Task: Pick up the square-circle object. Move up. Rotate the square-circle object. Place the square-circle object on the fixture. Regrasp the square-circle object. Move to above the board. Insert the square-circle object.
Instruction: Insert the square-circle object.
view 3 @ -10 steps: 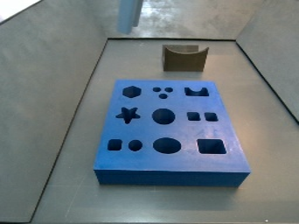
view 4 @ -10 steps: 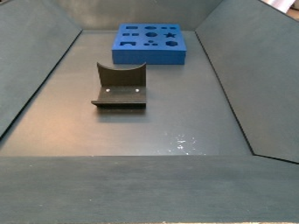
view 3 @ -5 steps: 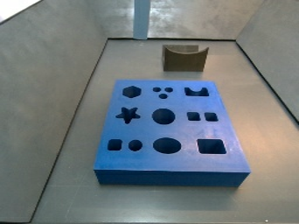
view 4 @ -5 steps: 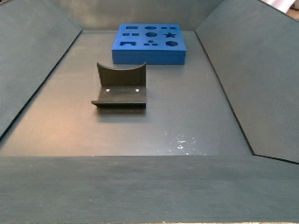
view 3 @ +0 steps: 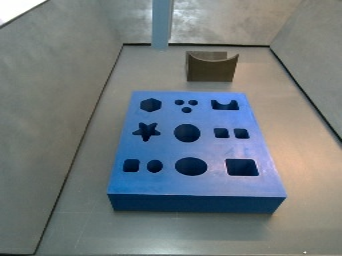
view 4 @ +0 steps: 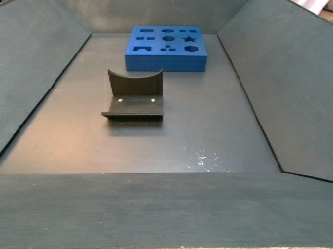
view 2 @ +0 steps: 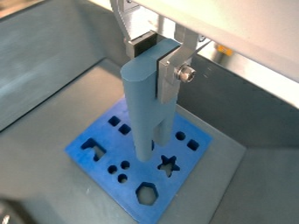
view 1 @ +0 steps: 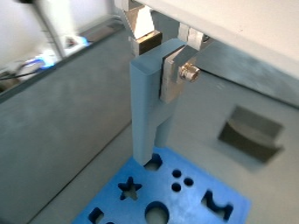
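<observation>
Between the earlier side views and now, we see the board [view 3: 195,150] and fixture [view 4: 134,95] unmoved. Both wrist views show the gripper [view 1: 162,48] above the board, fingers [view 2: 170,63] pinching the square-circle object [view 2: 149,105], which hangs upright over the holes.

setting: lab test rig | evidence: grey walled enclosure [view 4: 53,88], blue board [view 3: 191,148] with shaped holes, fixture [view 4: 132,95]

Both side views are looking down from opposite ends, sharing the board [view 3: 197,150] and fixture [view 4: 132,95]. Both wrist views are looking down past the gripper [view 1: 160,54] at the board.
</observation>
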Robot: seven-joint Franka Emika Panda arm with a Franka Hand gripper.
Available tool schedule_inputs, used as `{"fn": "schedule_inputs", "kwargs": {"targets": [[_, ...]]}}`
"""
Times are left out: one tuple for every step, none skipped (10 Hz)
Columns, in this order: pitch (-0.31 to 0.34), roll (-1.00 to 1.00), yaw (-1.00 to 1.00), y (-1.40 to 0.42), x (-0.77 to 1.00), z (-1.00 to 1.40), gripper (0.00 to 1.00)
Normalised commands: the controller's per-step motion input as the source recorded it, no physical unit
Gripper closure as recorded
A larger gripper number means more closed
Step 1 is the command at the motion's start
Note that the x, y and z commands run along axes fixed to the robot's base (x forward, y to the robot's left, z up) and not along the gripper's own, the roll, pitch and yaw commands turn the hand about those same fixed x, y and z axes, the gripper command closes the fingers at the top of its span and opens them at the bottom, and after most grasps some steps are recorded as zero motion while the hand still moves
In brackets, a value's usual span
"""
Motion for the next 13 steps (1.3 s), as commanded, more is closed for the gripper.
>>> {"fn": "schedule_inputs", "kwargs": {"targets": [[-0.184, -0.11, -0.98, -0.05, 0.00, -0.32, 1.00], [-0.233, -0.11, -0.92, -0.13, -0.01, -0.33, 1.00], [-0.213, -0.08, -0.86, -0.25, -0.02, -0.32, 1.00], [-0.019, 0.00, -0.90, -0.29, 0.00, -0.18, 1.00], [0.011, 0.04, -0.83, -0.36, 0.00, -0.21, 1.00], [0.029, 0.05, -0.81, -0.37, 0.00, -0.23, 1.00], [0.000, 0.03, -0.87, -0.33, 0.00, -0.31, 1.00], [0.000, 0.00, -0.97, -0.21, 0.00, -0.41, 1.00], [0.000, 0.00, -0.98, -0.19, 0.00, -0.43, 1.00], [0.000, 0.00, -0.98, -0.19, 0.00, -0.43, 1.00], [-0.001, 0.00, -0.89, -0.32, 0.00, -0.39, 1.00], [-0.016, 0.00, -0.85, -0.38, 0.00, -0.36, 1.00], [0.000, 0.02, -0.73, -0.53, 0.00, -0.19, 1.00]]}}
